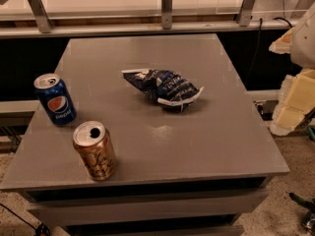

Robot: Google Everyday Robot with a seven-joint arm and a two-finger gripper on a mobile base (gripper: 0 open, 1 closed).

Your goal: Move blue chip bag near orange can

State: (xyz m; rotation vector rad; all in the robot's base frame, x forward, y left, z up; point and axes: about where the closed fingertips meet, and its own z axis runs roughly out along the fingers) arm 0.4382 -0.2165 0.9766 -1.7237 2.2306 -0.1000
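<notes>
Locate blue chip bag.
Camera view: blue chip bag lies mid-table, right of orange can and blue can, touching neither; gripper in view, arm at right edge.

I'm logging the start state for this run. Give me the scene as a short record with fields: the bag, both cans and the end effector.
surface: grey table
blue chip bag: lying crumpled near the table's middle
orange can: upright, front-left corner of the table
Pepsi can: upright, near the left edge, behind the orange can and apart from it
bag to orange can: apart, with bare tabletop between them
end effector: at the picture's right edge, beside the table, touching none of the three items
</notes>
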